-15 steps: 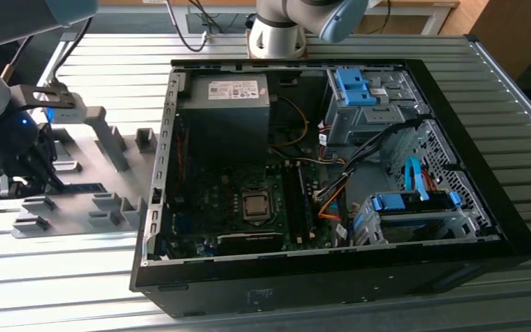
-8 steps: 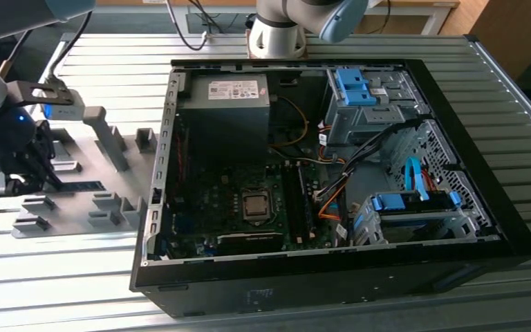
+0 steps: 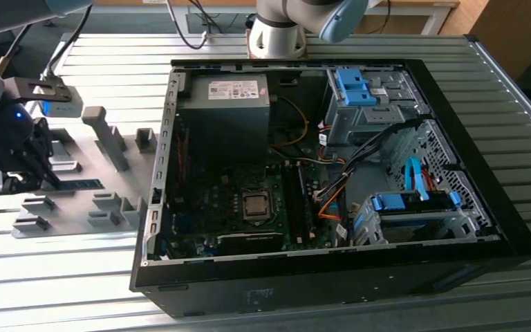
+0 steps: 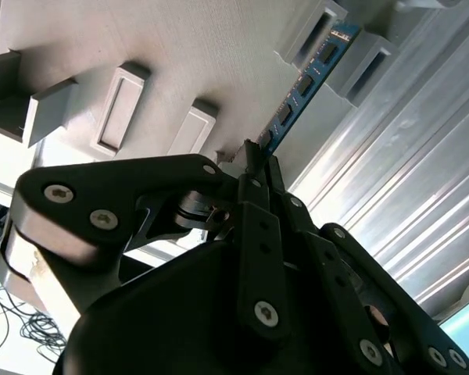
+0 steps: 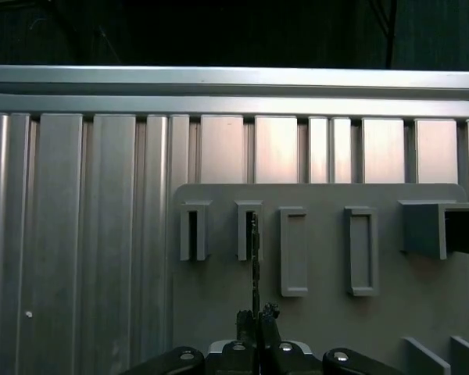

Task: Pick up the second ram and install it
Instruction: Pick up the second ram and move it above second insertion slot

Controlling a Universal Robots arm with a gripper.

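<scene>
Where pincer [image 4: 255, 156] meets ram [image 4: 306, 78], we see fingers drawn narrow, clamped on stick's near end. Ram stands on edge and runs straight ahead from fingertips. Far end hangs above one of two grey blocks [image 4: 371, 62] on plate [image 4: 219, 55]. To one side of pincer, raised slot frames [image 4: 121, 109] stand near but apart from fingers. Plate's edge lies just past ram's far end, ribbed table [image 5: 78, 234] beyond. Case [image 3: 339, 277] well apart from pincer, toward exterior view's right.

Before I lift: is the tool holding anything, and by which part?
The memory stick, pinched at its near end by the tool; far end free above the gray rack.
</scene>
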